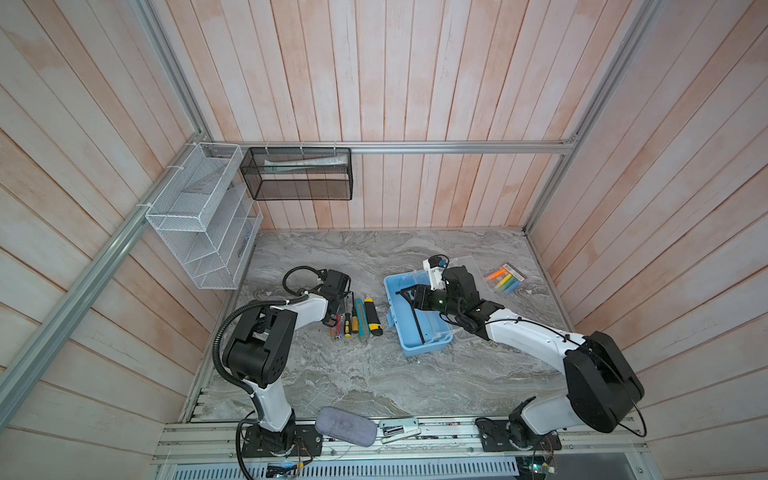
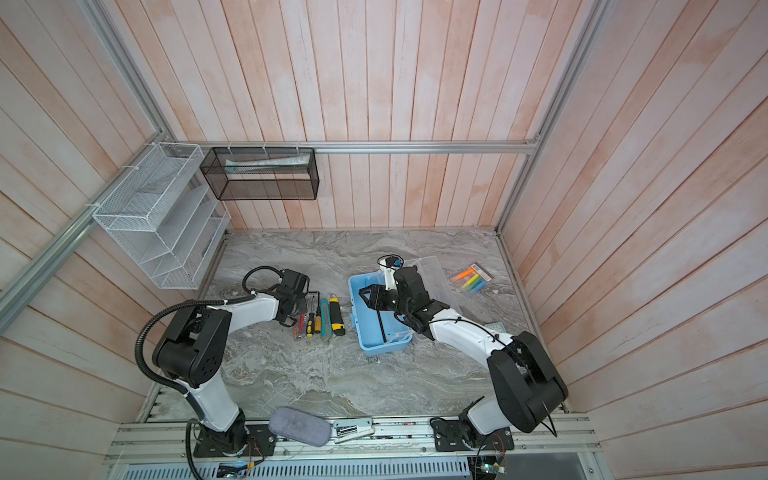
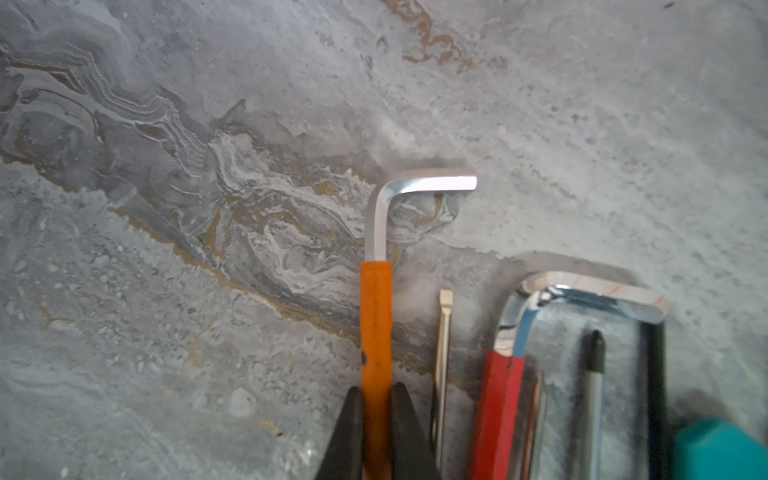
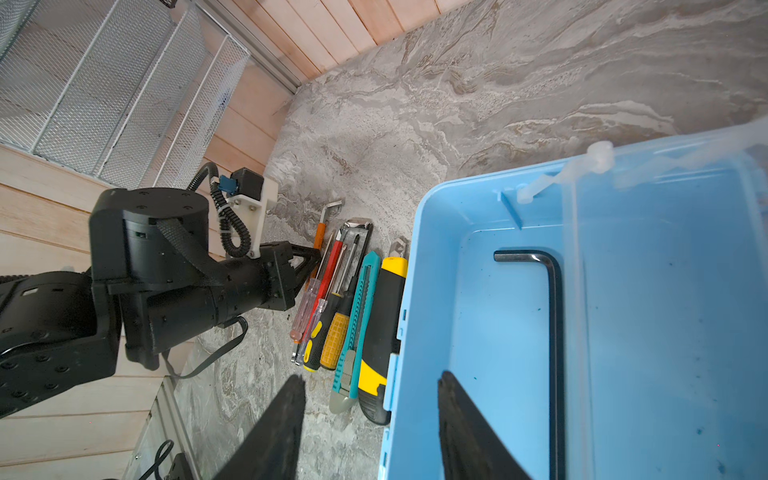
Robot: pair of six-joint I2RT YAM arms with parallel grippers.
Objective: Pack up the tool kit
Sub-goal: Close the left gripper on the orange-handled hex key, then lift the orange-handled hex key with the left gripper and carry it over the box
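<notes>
Left gripper [image 3: 376, 399] clamped on orange-sleeved hex key [image 3: 376, 316], right gripper [image 4: 371, 376] open, empty; I'd worry lifting drags the flat screwdriver [image 3: 444, 332] just beside.

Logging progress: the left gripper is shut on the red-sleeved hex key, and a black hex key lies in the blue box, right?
No: the left wrist view shows the left gripper shut on the orange-sleeved hex key. The black hex key does lie in the blue box.
</notes>
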